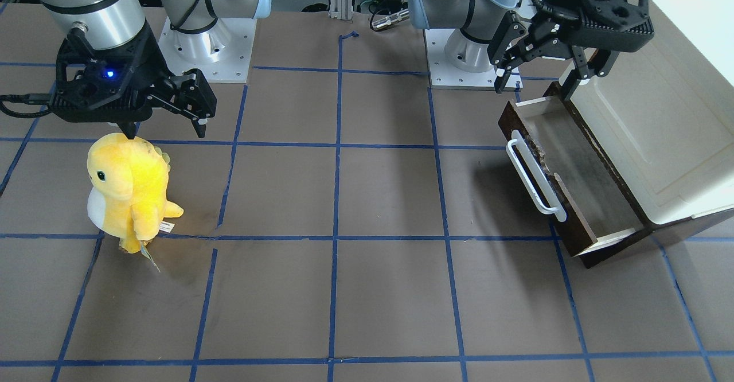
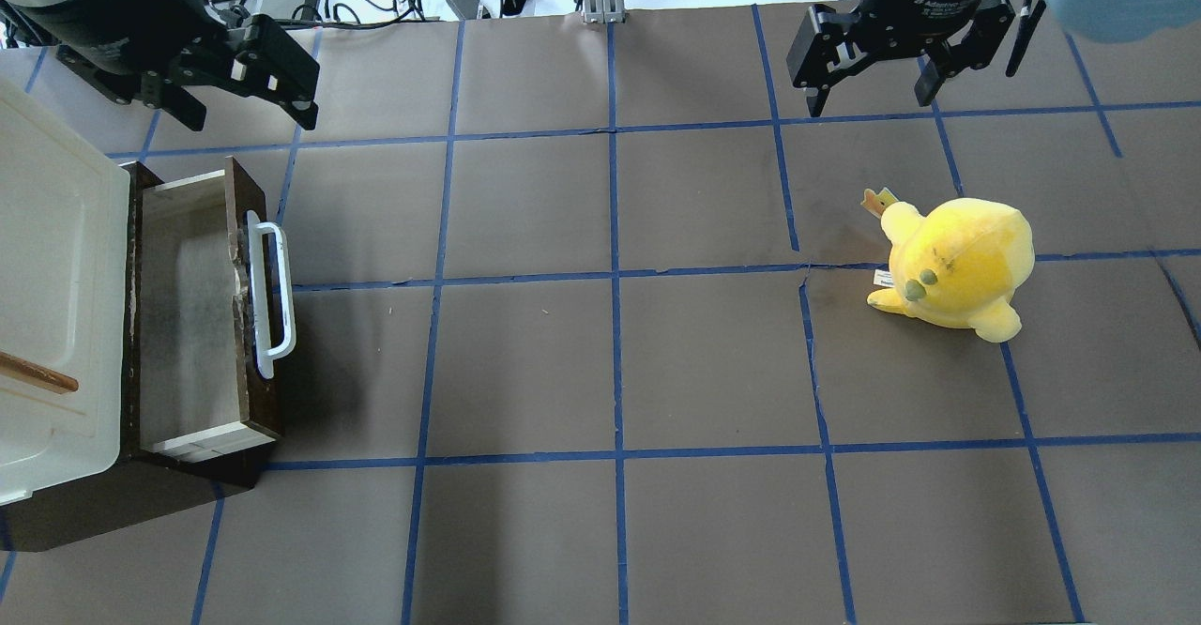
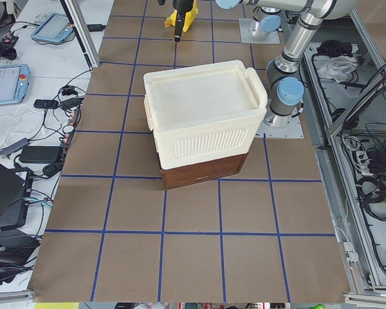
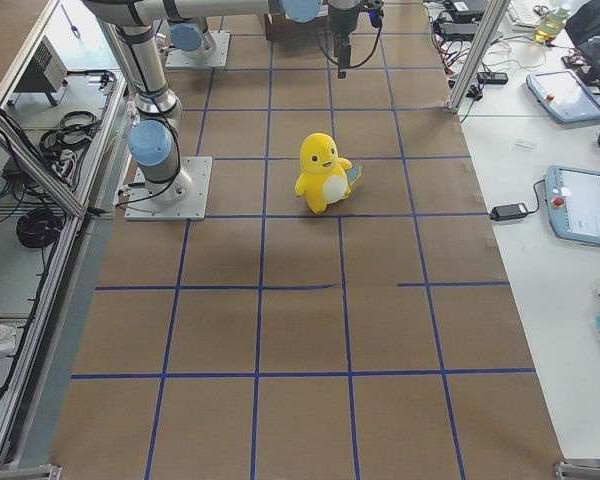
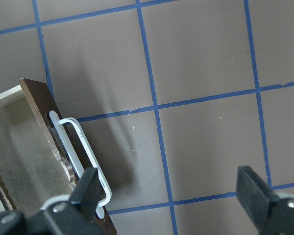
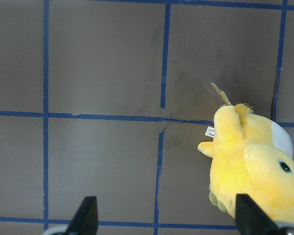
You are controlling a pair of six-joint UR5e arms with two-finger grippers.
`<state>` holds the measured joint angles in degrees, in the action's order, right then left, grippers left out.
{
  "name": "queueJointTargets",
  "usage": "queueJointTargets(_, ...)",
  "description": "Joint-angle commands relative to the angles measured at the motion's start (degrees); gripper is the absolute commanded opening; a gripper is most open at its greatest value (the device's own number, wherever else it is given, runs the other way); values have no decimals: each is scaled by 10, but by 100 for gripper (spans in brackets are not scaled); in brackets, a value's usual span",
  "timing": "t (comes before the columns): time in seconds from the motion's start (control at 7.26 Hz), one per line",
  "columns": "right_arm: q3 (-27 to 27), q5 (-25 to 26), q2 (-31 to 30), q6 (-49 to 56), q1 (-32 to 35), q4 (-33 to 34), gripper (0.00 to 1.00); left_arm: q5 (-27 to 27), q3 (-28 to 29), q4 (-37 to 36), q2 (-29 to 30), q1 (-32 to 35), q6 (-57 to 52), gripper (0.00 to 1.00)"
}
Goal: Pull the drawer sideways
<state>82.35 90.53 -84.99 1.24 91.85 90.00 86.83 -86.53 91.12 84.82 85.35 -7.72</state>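
The dark brown drawer (image 1: 585, 181) stands pulled out of its low cabinet, its pale inside showing. Its long white bar handle (image 1: 536, 175) runs along the chipped front. It also shows in the overhead view (image 2: 188, 325) and the left wrist view (image 5: 19, 147), with the handle (image 5: 81, 156) in the lower left. My left gripper (image 1: 533, 86) is open and empty. It hovers above the end of the drawer nearest the robot's base (image 2: 249, 118) and touches nothing. My right gripper (image 1: 166, 132) is open and empty, above the table beside a yellow plush (image 1: 129, 190).
A cream plastic box (image 1: 659, 124) sits on top of the brown cabinet (image 3: 202, 170). The yellow plush toy (image 2: 957, 264) stands on the robot's right half of the table and shows in the right wrist view (image 6: 255, 166). Blue tape lines grid the brown table.
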Motion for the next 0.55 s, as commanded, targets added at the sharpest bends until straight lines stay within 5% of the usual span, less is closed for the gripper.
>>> queueJointTargets(0.0, 0, 0, 0, 0, 0, 0, 100, 1, -2, 36, -13, -4, 8, 100)
queueJointTargets(0.41, 0, 0, 0, 0, 0, 0, 100, 39, -8, 36, -20, -2, 28, 100)
